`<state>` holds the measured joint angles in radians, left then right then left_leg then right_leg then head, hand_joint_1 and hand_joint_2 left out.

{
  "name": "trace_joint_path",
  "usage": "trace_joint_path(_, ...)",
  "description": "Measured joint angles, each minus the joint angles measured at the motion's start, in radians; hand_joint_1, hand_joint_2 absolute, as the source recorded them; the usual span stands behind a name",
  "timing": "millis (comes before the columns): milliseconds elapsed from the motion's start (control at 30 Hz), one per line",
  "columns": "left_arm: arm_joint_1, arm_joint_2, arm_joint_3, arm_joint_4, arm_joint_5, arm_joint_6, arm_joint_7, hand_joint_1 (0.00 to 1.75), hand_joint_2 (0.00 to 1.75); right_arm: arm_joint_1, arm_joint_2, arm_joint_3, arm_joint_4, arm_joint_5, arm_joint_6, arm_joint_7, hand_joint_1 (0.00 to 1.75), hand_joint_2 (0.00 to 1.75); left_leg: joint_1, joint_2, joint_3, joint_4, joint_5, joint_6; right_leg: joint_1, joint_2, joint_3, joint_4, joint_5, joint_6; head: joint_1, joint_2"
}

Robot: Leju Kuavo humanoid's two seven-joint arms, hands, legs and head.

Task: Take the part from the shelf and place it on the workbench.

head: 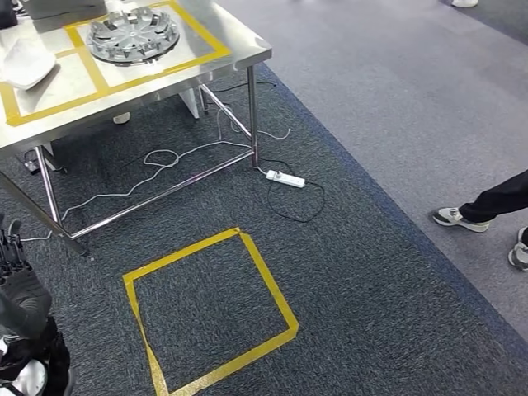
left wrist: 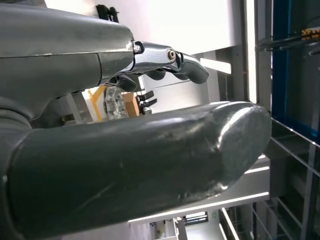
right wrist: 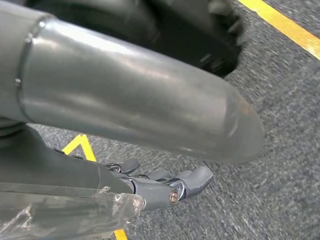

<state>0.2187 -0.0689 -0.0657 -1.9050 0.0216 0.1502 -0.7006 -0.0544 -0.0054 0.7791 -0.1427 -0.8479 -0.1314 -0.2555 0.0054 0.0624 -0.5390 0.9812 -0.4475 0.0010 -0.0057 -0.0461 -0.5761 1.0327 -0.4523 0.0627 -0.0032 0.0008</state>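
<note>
Part (head: pixel 133 35), a round silver wheel cover, lies flat on the table (head: pixel 237 62), inside the yellow-taped bay nearest the table's corner. Beside it, in the next bay, sits a pale tray-like piece (head: pixel 25 64) that we cannot identify.

From the head view the part lies ahead of us and to the left, well apart from both arms. The left robot hand (head: pixel 24 297) hangs low at our left side, and its wrist view shows the thumb and fingers stretched apart with nothing between them. The right robot hand (right wrist: pixel 158 115) hangs over the carpet, fingers also extended and holding nothing.

Being a disc, the part has no long axis to line up with; what matters is that its face is up and its rim rests on the tabletop. We judge the left arm the nearer one, since the table stands on that side.

With the part on the table and both hands free, we judge the placing likely done. If another part is wanted, we must turn to the shelf.

A yellow tape square (head: pixel 269 285) marks the floor before us, a power strip (head: pixel 285 178) lies by the table leg, and a person's shoes (head: pixel 458 219) stand at the right.
</note>
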Motion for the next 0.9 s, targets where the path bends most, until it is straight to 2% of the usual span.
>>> trace_joint_path(33,0.002,-0.001,0.002,-0.005,-0.002,0.000,0.000,0.00,0.00,-0.001,0.000,0.001,0.000,-0.001,0.000,-0.001,0.00,0.00,-0.003,0.006,0.001,0.001,-0.001,-0.005,0.002,-0.004,0.011,-0.021,0.004,-0.006,-0.001,0.000)
trace_joint_path(100,0.005,-0.004,0.005,-0.013,-0.004,0.000,0.000,0.00,0.00,-0.001,0.000,0.003,0.000,-0.003,0.001,-0.002,0.00,0.00,-0.003,0.018,0.001,0.002,-0.001,-0.014,0.004,0.013,0.008,-0.020,0.007,-0.021,-0.003,0.000)
trace_joint_path(167,0.006,-0.007,0.006,-0.018,-0.006,0.000,0.000,0.00,0.00,-0.001,0.000,0.006,0.000,-0.004,0.001,-0.004,0.00,0.00,0.000,0.000,-0.008,0.025,-0.023,-0.025,0.001,0.030,0.004,-0.023,0.012,-0.033,-0.004,0.000)
trace_joint_path(200,0.007,-0.007,0.007,-0.020,-0.007,0.001,0.000,0.00,0.00,-0.002,0.000,0.006,0.000,-0.004,0.001,-0.004,0.00,0.00,0.001,-0.018,-0.024,0.063,-0.049,-0.030,-0.002,0.038,0.004,-0.025,0.014,-0.039,-0.005,0.000)
trace_joint_path(267,0.010,-0.007,0.009,-0.023,-0.009,0.003,0.000,0.00,0.00,-0.003,0.000,0.007,0.001,-0.005,0.000,-0.005,0.00,0.00,0.002,-0.048,-0.083,0.192,-0.117,-0.033,-0.003,0.055,0.000,-0.025,0.016,-0.047,-0.006,0.000)
trace_joint_path(300,0.012,-0.007,0.009,-0.023,-0.008,0.004,0.000,0.00,0.00,-0.002,0.000,0.007,0.001,-0.005,-0.001,-0.005,0.00,0.00,0.002,-0.052,-0.114,0.255,-0.140,-0.033,-0.003,0.065,-0.002,-0.025,0.017,-0.049,-0.006,0.000)
trace_joint_path(333,0.013,-0.007,0.010,-0.023,-0.005,0.004,0.000,0.00,0.00,-0.002,0.000,0.007,0.001,-0.005,-0.001,-0.005,0.00,0.00,0.002,-0.053,-0.132,0.292,-0.147,-0.033,-0.003,0.076,-0.003,-0.025,0.018,-0.049,-0.006,0.000)
trace_joint_path(367,0.013,-0.007,0.010,-0.023,-0.003,0.005,0.000,0.00,0.00,-0.001,0.000,0.007,0.001,-0.005,-0.002,-0.004,0.00,0.00,0.003,-0.055,-0.134,0.292,-0.132,-0.032,-0.003,0.087,-0.003,-0.025,0.018,-0.049,-0.006,0.000)
trace_joint_path(400,0.013,-0.007,0.012,-0.023,0.000,0.005,0.000,0.00,0.00,-0.001,0.000,0.008,0.001,-0.005,-0.002,-0.004,0.00,0.00,0.003,-0.057,-0.116,0.253,-0.101,-0.030,-0.004,0.099,-0.003,-0.025,0.019,-0.047,-0.006,0.000)
trace_joint_path(433,0.013,-0.007,0.013,-0.023,0.001,0.005,0.000,0.00,0.00,-0.001,0.000,0.008,0.001,-0.005,-0.002,-0.004,0.00,0.00,0.005,-0.067,-0.085,0.189,-0.063,-0.029,-0.005,0.110,-0.002,-0.025,0.021,-0.045,-0.006,0.000)
trace_joint_path(467,0.013,-0.007,0.014,-0.023,0.002,0.005,0.000,0.00,0.00,-0.002,0.000,0.008,0.001,-0.005,-0.002,-0.003,0.00,0.00,0.007,-0.086,-0.052,0.119,-0.032,-0.028,-0.004,0.121,-0.004,-0.023,0.022,-0.041,-0.007,0.000)
trace_joint_path(500,0.013,-0.007,0.016,-0.023,0.002,0.005,0.000,0.00,0.00,-0.003,0.000,0.008,0.001,-0.005,-0.002,-0.003,0.00,0.00,0.010,-0.103,-0.027,0.063,-0.014,-0.027,-0.003,0.131,-0.007,-0.020,0.023,-0.036,-0.007,0.000)
trace_joint_path(567,0.014,-0.007,0.017,-0.024,0.002,0.004,0.000,0.00,0.00,-0.004,0.000,0.008,0.001,-0.006,-0.002,-0.002,0.00,0.00,0.011,-0.122,-0.009,0.015,-0.009,-0.022,-0.002,0.148,-0.016,-0.020,0.027,-0.024,-0.007,0.000)
trace_joint_path(633,0.014,-0.008,0.018,-0.024,0.000,0.002,0.000,0.00,0.00,0.001,0.000,0.008,0.001,-0.007,-0.002,-0.002,0.00,0.00,0.010,-0.106,-0.009,0.011,-0.006,-0.010,-0.005,0.155,-0.025,-0.023,0.031,-0.011,-0.007,0.000)
trace_joint_path(700,0.014,-0.010,0.019,-0.025,-0.002,0.000,0.000,0.00,0.00,0.004,-0.001,0.009,0.002,-0.008,-0.002,-0.002,0.00,0.00,0.011,-0.088,-0.007,0.007,-0.003,0.003,-0.004,0.121,-0.048,0.015,0.007,-0.002,-0.003,0.000)
trace_joint_path(767,0.016,-0.012,0.020,-0.026,-0.002,-0.003,0.000,0.00,0.00,0.001,0.000,0.010,0.002,-0.008,0.000,-0.002,0.00,0.00,0.009,-0.068,-0.007,0.006,-0.004,0.011,-0.002,0.072,-0.103,0.133,-0.053,0.003,0.001,0.000)
trace_joint_path(800,0.018,-0.012,0.020,-0.026,-0.002,-0.006,0.000,0.00,0.00,0.000,0.000,0.011,0.002,-0.008,0.002,-0.002,0.00,0.00,0.006,-0.057,-0.007,0.006,-0.004,0.013,-0.002,0.060,-0.136,0.205,-0.084,0.005,0.001,0.000)
trace_joint_path(833,0.019,-0.012,0.020,-0.026,-0.002,-0.011,0.000,0.00,0.00,-0.001,0.000,0.012,0.002,-0.009,0.003,-0.002,0.00,0.00,0.004,-0.046,-0.006,0.007,-0.005,0.014,-0.003,0.055,-0.160,0.258,-0.102,0.005,0.001,0.000)
trace_joint_path(867,0.019,-0.012,0.020,-0.024,-0.003,-0.016,0.000,0.00,0.00,-0.001,0.000,0.013,0.002,-0.009,0.004,-0.002,0.00,0.00,0.003,-0.036,-0.005,0.007,-0.006,0.014,-0.003,0.052,-0.168,0.277,-0.102,0.004,0.001,0.000)
trace_joint_path(900,0.019,-0.012,0.020,-0.021,-0.009,-0.021,0.001,0.00,0.00,0.000,0.000,0.015,0.002,-0.010,0.006,-0.002,0.00,0.00,0.002,-0.027,-0.004,0.007,-0.007,0.015,-0.002,0.050,-0.151,0.250,-0.081,0.002,0.001,0.000)
